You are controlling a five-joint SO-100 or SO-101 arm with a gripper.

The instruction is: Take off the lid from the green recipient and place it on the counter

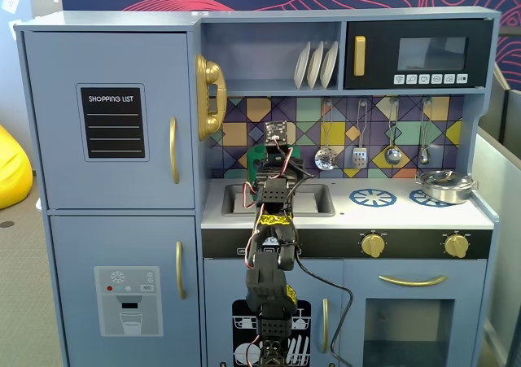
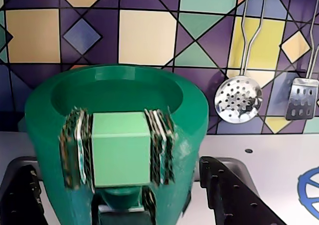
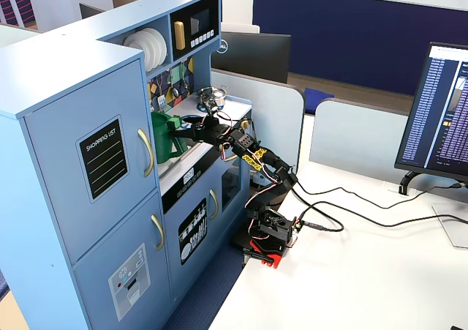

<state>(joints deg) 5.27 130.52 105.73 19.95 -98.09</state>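
Observation:
The green recipient (image 2: 124, 100) fills the middle of the wrist view, standing on the pale counter (image 2: 264, 160) against the tiled wall. A light-green block between ribbed straps sits on its front. Its top shows a sunken dark-green oval inside the rim. No knob shows, so I cannot tell whether this is the lid. My gripper (image 2: 117, 185) is open, one black jaw on each side of the recipient's lower body, close to its walls. In a fixed view the recipient (image 3: 162, 147) stands at the counter's left end with the gripper (image 3: 184, 130) at its front. In the other fixed view the arm hides most of the recipient (image 1: 254, 170).
A recessed sink (image 1: 313, 200) lies under the arm. Blue burner rings (image 1: 372, 196) are printed to its right, and a silver pot (image 1: 446, 185) stands at the far right. A skimmer (image 2: 238, 99) and a spatula (image 2: 301, 98) hang on the wall.

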